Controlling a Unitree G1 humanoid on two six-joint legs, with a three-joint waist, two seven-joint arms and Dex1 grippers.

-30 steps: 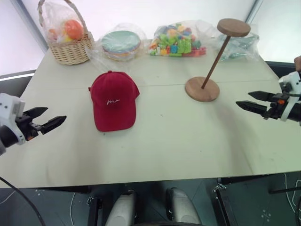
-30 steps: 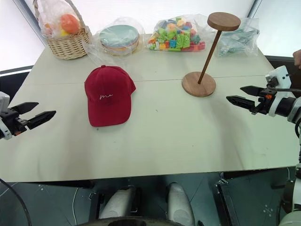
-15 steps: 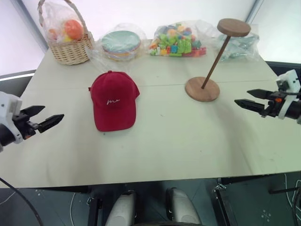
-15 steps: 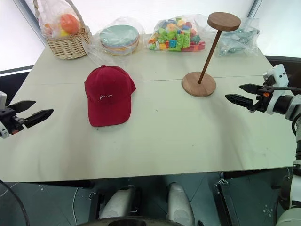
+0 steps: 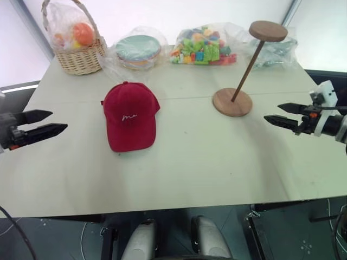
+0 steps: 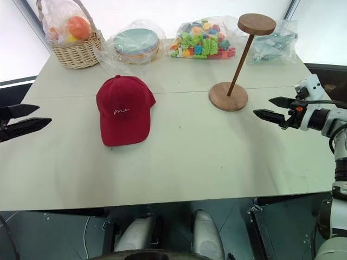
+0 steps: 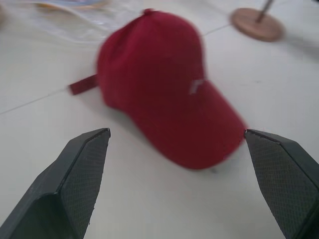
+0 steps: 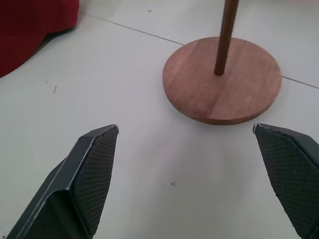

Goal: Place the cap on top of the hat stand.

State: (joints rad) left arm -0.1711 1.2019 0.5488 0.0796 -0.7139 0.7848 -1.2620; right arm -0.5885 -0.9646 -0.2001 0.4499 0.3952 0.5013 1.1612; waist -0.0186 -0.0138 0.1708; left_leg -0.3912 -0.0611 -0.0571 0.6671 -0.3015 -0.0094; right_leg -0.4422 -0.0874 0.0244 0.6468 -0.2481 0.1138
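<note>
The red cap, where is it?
The cap lies flat on the table, left of the hat stand, in front of the bagged plates.

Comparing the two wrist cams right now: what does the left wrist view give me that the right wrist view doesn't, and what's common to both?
Left wrist view: nearly the whole cap, crown, brim, the small white embroidery and the back strap, lying flat between the open left gripper fingers, plus clear plastic wrapping beyond it.

Right wrist view: the hat stand close up, its full round base with the thin rod rising from it, ahead of the open right gripper.

Both: the pale table, some of the cap, and the stand's base; neither gripper touches anything.
</note>
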